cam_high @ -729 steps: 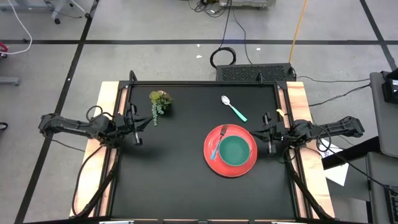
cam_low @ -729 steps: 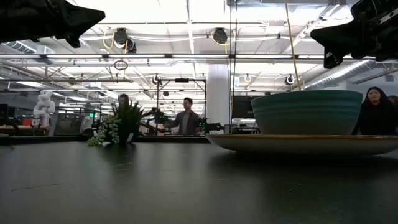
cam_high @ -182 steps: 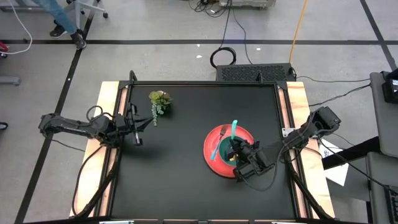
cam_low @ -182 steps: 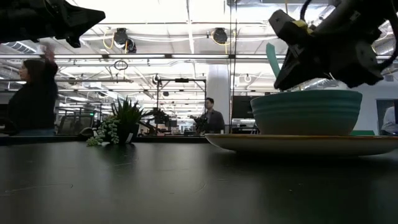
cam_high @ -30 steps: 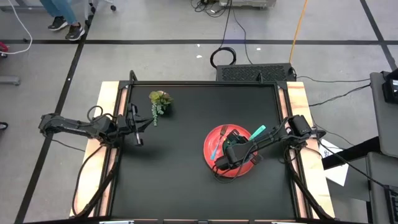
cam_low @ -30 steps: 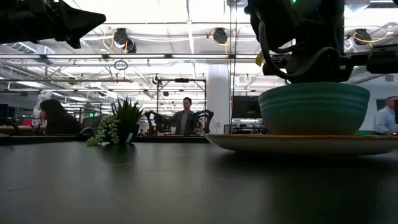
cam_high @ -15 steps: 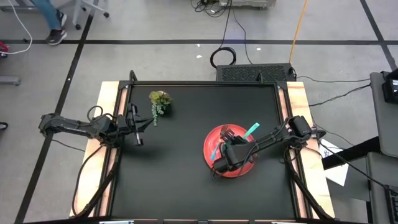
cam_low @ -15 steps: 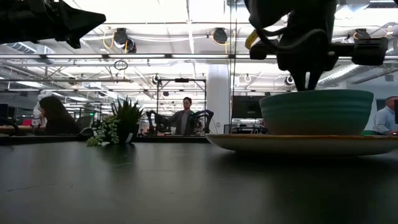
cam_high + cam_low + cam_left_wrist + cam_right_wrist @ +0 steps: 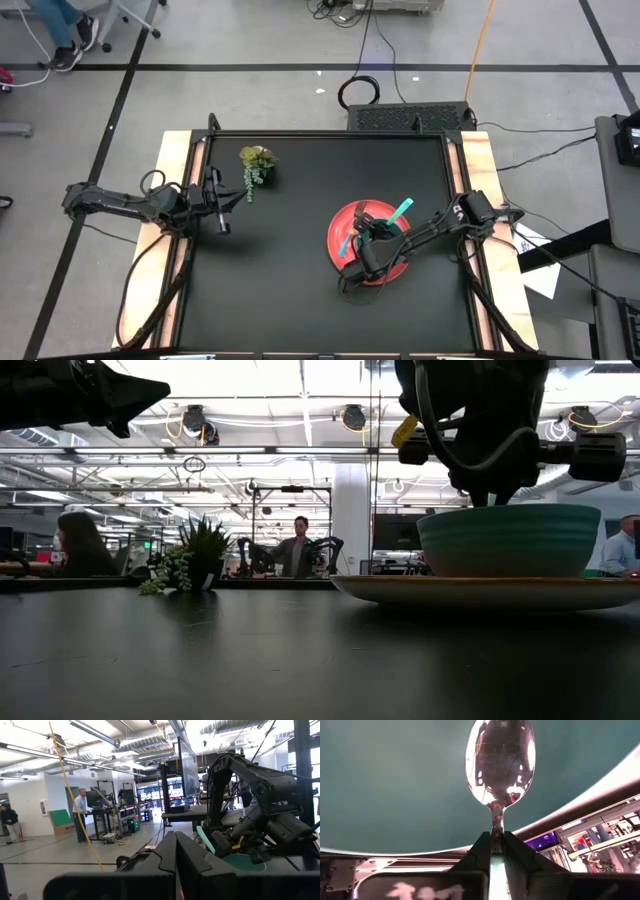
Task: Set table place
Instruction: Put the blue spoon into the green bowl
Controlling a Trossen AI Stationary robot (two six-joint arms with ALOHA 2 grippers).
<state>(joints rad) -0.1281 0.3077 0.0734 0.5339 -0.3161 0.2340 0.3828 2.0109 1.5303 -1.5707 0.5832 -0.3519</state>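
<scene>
The red plate (image 9: pixel 338 252) lies on the black table (image 9: pixel 280 290), right of middle. The teal bowl (image 9: pixel 510 540) stands on it, mostly hidden in the high view by my right gripper (image 9: pixel 374 243). The blue-handled fork (image 9: pixel 347 240) lies on the plate, left of the bowl. My right gripper (image 9: pixel 496 836) is shut on the teal-handled spoon (image 9: pixel 500 760) over the bowl's hollow (image 9: pixel 395 780). My left gripper (image 9: pixel 218 212) is shut and empty at the table's left edge. My right gripper pinches the spoon's thin metal neck (image 9: pixel 495 817) between its two fingers, just behind the spoon's metal bowl. The fingers slant down into the teal bowl. The teal handle (image 9: pixel 400 210) sticks out behind, toward the far right. Whether the spoon touches the bowl, I cannot tell.
A small potted green plant stands at the table's far left. Wooden strips (image 9: pixel 170 200) run along both short sides. People show in the room beyond the table in the low view.
My right gripper has gone a little toward the table's near edge over the bowl, still shut on the spoon. The spoon's teal handle has swung a little toward the table's left.
</scene>
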